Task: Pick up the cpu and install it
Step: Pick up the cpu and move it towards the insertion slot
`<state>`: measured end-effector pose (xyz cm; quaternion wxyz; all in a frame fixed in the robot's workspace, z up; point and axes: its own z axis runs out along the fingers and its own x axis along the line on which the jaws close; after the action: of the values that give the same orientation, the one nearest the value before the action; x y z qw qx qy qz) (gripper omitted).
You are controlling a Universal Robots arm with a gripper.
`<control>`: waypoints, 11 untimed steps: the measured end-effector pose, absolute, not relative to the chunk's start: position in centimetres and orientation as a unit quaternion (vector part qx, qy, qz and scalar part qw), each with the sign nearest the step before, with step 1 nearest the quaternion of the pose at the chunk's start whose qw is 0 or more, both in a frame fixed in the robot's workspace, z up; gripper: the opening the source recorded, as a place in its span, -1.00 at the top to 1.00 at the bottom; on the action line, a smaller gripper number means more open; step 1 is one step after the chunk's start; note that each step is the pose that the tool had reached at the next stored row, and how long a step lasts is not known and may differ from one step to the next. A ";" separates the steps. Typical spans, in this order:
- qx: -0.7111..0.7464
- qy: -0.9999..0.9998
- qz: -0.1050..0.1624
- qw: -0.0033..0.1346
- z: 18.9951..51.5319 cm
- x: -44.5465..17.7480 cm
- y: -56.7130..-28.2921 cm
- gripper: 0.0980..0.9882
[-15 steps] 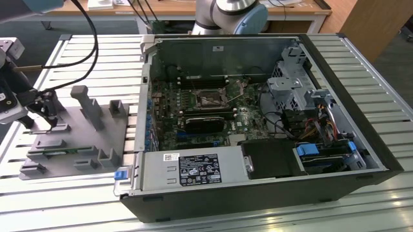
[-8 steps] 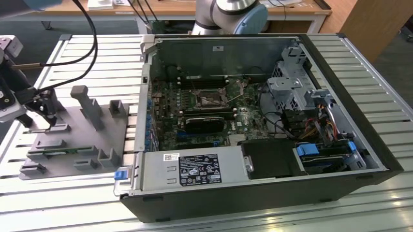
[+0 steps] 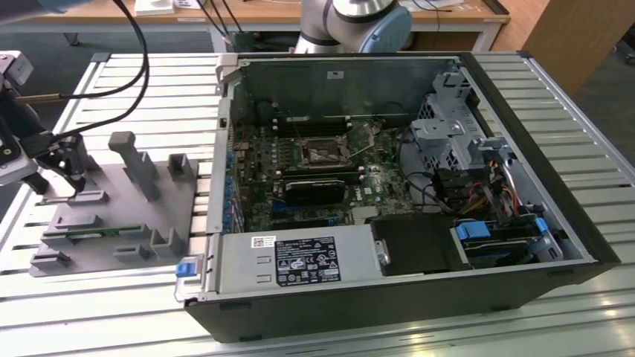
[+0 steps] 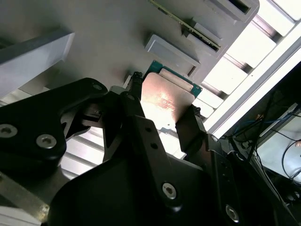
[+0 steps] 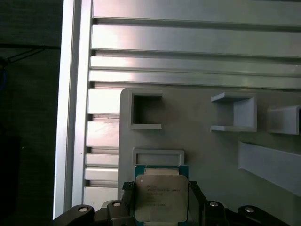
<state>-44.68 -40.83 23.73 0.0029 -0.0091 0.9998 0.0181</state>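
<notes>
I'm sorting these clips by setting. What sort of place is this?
Probably a robotics lab or assembly test bench: an open desktop computer case lies on a slatted aluminium table beside a grey parts fixture, with the gripper closed on the cpu.

Nothing can be read. Faint lines of print cross the cpu (image 5: 161, 200) lid. The power supply (image 3: 238, 271) carries an illegible black label (image 3: 308, 262) and a white sticker (image 3: 263, 242).

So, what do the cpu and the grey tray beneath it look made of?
The cpu: a metal lid, brushed silver-grey with a soft glare in the second wrist view, on a thin green board, likely laminate. The grey tray: looks like matte plastic, uniform grey with blocky raised pockets, though paint cannot be ruled out.
</notes>
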 end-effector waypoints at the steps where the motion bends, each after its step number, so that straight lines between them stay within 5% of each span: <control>1: -0.009 1.000 0.018 0.003 23.8 -44.7 -40.8 0.00; 11: -0.009 1.000 0.018 0.003 24.5 -44.7 -40.8 0.00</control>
<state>-44.68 -40.79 24.52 0.0028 -0.0091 0.9998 0.0181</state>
